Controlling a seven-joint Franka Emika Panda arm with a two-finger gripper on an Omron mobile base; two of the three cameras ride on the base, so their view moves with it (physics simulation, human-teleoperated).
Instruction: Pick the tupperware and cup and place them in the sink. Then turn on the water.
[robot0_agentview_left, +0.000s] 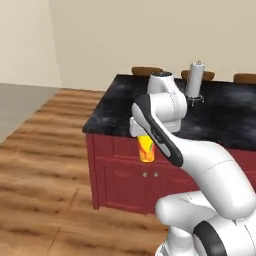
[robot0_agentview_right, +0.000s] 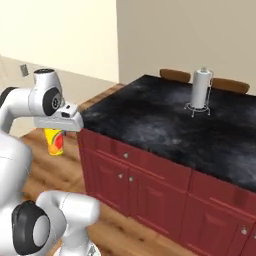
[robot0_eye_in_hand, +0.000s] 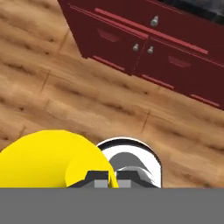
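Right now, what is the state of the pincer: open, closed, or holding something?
Pincer: closed on the small yellow cylindrical cup with a red-orange mark, carried in the air beside the dark red island cabinet.

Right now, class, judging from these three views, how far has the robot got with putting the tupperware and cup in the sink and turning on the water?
Done: the cup has been picked up. In hand: the end effector is shut on it, carrying it above the wood floor beside the red island cabinet. Left: placing the cup in the sink, the tupperware step, unless already done, and turning on the water.
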